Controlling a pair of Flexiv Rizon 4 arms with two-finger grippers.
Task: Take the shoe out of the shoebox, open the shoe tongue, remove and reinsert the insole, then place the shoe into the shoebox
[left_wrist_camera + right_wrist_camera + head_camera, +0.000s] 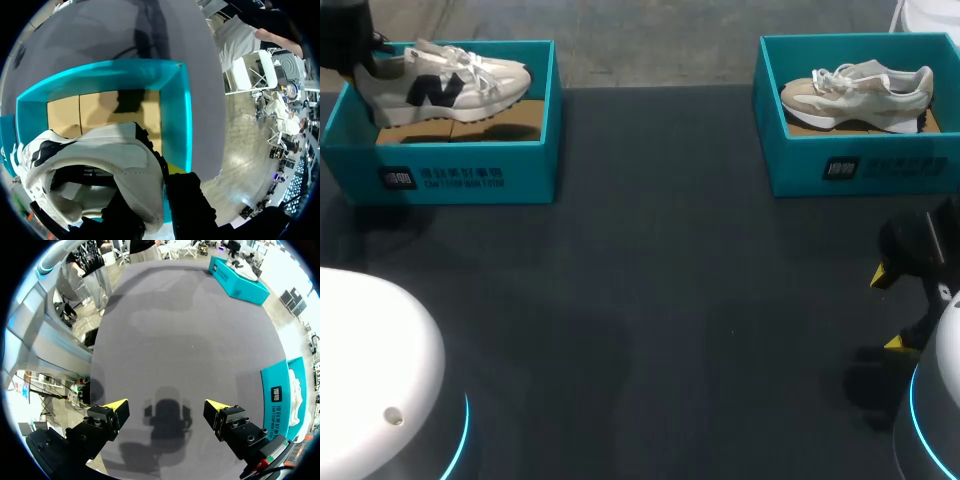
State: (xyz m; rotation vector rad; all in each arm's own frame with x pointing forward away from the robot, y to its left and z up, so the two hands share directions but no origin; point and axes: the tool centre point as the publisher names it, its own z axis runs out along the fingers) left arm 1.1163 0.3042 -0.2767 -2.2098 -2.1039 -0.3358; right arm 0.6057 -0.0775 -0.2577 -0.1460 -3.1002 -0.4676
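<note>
Dark worktop (650, 300) runs wide before us, with two teal boxes standing well apart along its far edge. Our left gripper (161, 197) is clenched on the heel of the white shoe (445, 85), one finger inside the collar and one outside. The shoe hangs tilted over the left shoebox (460, 175), heel by the left wall's rim, toe toward the right wall, with the cardboard floor showing beneath. Our right gripper (166, 407) hovers released above the worktop near its right edge, well short of the right shoebox (850, 170), which holds a beige shoe (855, 90).
</note>
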